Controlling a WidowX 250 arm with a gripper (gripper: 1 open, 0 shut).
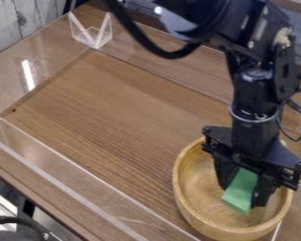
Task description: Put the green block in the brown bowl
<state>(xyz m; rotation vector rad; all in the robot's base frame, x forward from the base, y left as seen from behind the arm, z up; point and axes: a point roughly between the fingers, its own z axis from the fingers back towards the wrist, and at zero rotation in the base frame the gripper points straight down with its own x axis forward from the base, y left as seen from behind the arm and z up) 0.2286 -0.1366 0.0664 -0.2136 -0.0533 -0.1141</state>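
Over the brown bowl (201,205), a round vessel of pale wood with a thick rim and visible grain, the black gripper (248,184) is pointed steeply downward. Its jaws are clamped on the green block (243,196), a small flat bar of plain bright green, which is held upright inside the bowl's hollow. Whether the block touches the bowl's floor cannot be told. The bowl is set on a worktop (102,104) of dark, streaked wood grain, edged by clear plastic walls (40,162).

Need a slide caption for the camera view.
Gripper shut on green block, lowered inside the brown bowl.
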